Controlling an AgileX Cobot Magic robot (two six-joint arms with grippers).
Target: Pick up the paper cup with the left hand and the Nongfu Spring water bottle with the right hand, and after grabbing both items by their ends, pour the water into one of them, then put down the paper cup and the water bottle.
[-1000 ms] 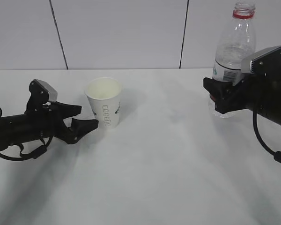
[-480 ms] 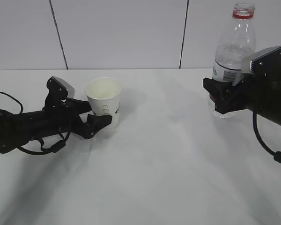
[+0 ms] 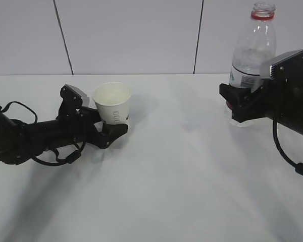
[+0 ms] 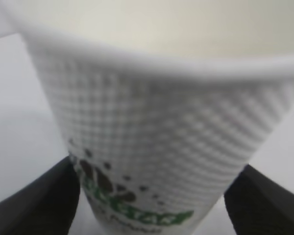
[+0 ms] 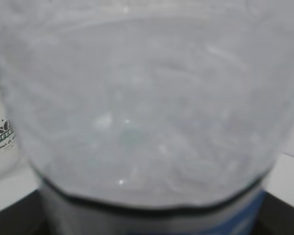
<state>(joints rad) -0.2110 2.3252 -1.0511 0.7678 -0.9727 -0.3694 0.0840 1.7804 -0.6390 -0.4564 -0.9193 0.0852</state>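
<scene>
My left hand (image 3: 108, 126) is spread around the base of the paper cup (image 4: 157, 142), green "STAR" print at six o'clock. My right hand (image 3: 236, 103) pinches the water bottle (image 3: 251, 55) at its label.

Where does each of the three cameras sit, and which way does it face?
Exterior: front of the table, slanting down; both arms, left claw around paper cup, right claw at the bottle.
Left wrist: close behind the cup; black fingertips flank it.
Right wrist: against the bottle; dark claw edges below.
Shared: the cup shows in all three.
</scene>
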